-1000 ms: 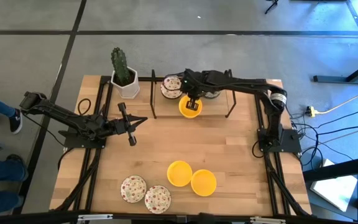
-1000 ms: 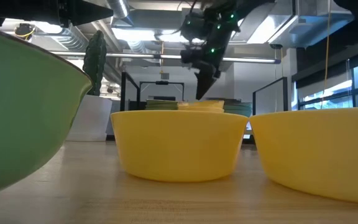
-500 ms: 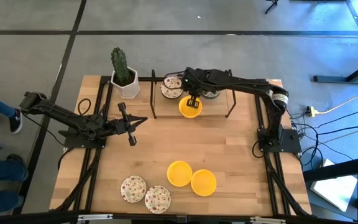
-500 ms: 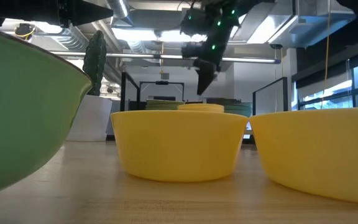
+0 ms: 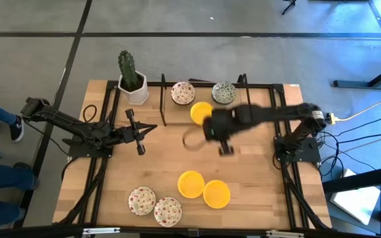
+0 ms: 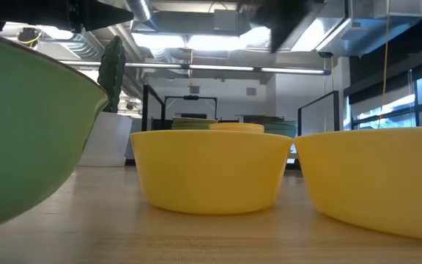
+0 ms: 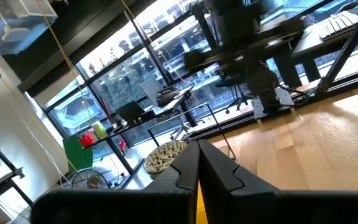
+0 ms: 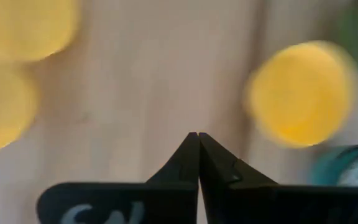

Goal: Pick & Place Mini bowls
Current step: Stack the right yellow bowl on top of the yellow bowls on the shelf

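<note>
Three mini bowls stand at the far side: a yellow one (image 5: 201, 111), a red-speckled one (image 5: 182, 92) and a green-grey one (image 5: 223, 92). Near the front edge sit two yellow bowls (image 5: 191, 184) (image 5: 216, 194) and two red-speckled ones (image 5: 141, 200) (image 5: 167, 211). My right gripper (image 5: 207, 129) is a blur over the table's middle, shut and empty (image 8: 197, 134), with the far yellow bowl (image 8: 300, 93) behind it. My left gripper (image 5: 137, 129) waits at the left, shut (image 7: 197, 146).
A white pot with a cactus (image 5: 132, 79) stands at the far left corner. A thin black frame (image 5: 163, 99) brackets the far bowls. In the low view the two yellow bowls (image 6: 211, 169) (image 6: 376, 176) and a green bowl wall (image 6: 20, 132) fill the front. Bare wood lies mid-table.
My right gripper has left its place over the far yellow bowl, risen to the top edge of the low view and swung fast toward the table's middle and near side. The yellow bowl has stayed where it was, on the table by the frame.
</note>
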You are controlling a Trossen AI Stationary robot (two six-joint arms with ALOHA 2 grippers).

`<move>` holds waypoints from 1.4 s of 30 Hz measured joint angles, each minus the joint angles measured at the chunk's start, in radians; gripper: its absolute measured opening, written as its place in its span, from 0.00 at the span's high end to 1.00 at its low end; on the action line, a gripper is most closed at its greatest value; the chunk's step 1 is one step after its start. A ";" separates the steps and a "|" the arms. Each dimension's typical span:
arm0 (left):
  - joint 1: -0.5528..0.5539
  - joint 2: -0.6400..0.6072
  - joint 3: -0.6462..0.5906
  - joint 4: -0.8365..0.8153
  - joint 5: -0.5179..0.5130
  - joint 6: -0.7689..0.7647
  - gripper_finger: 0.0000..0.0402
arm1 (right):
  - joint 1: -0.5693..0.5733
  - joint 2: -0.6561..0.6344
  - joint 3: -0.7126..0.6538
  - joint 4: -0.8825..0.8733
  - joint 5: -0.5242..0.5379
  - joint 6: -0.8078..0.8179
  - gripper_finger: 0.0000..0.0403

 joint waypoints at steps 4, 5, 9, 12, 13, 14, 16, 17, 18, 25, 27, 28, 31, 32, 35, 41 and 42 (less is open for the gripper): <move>0.000 0.000 0.000 0.000 0.000 -0.016 0.99 | 0.172 0.000 -0.010 -0.010 -0.108 0.070 0.99; 0.000 0.000 0.000 0.000 0.000 -0.019 0.99 | 0.209 0.000 -0.013 0.016 -0.149 0.071 0.99; 0.000 0.000 0.000 0.000 0.000 -0.033 0.99 | 0.327 0.009 -0.014 0.073 -0.203 0.117 0.99; 0.000 0.000 0.000 -0.003 0.000 -0.034 0.99 | 0.381 0.031 -0.015 0.079 -0.188 0.113 0.99; 0.000 0.000 0.000 -0.008 0.000 -0.034 0.99 | 0.395 0.039 -0.015 0.080 -0.191 0.100 0.99; 0.000 0.000 0.000 -0.015 0.000 -0.034 0.99 | 0.408 0.044 -0.016 0.084 -0.198 0.090 0.98; 0.000 0.000 0.000 -0.021 0.000 -0.034 0.99 | 0.426 0.047 -0.032 0.133 -0.207 0.083 0.96; 0.000 0.000 0.000 -0.024 0.000 -0.034 0.99 | 0.432 0.047 -0.051 0.169 -0.207 0.083 0.95; 0.000 0.000 0.000 -0.027 0.000 -0.033 0.99 | 0.436 0.047 -0.074 0.198 -0.207 0.083 0.94; 0.000 0.000 0.000 -0.030 0.000 -0.027 0.99 | 0.431 0.050 -0.231 0.324 -0.211 0.080 0.75; 0.000 0.000 0.000 -0.031 0.000 -0.027 0.99 | 0.432 0.050 -0.263 0.340 -0.213 0.092 0.69; 0.000 0.000 0.000 -0.030 0.000 -0.027 0.99 | 0.433 0.050 -0.279 0.348 -0.206 0.099 0.66; 0.000 0.000 0.000 -0.030 0.000 -0.027 0.99 | 0.432 0.050 -0.322 0.373 -0.153 0.136 0.58; 0.000 0.000 0.000 -0.030 0.000 -0.027 0.99 | 0.427 0.050 -0.340 0.398 -0.141 0.140 0.56; 0.000 0.000 0.000 -0.030 0.000 -0.027 0.99 | 0.415 0.050 -0.392 0.464 -0.128 0.142 0.50; 0.000 0.000 0.000 -0.030 0.000 -0.027 0.99 | 0.388 0.050 -0.473 0.573 -0.136 0.152 0.43; 0.000 0.000 0.000 -0.030 0.000 -0.027 0.99 | 0.383 0.050 -0.483 0.584 -0.136 0.152 0.42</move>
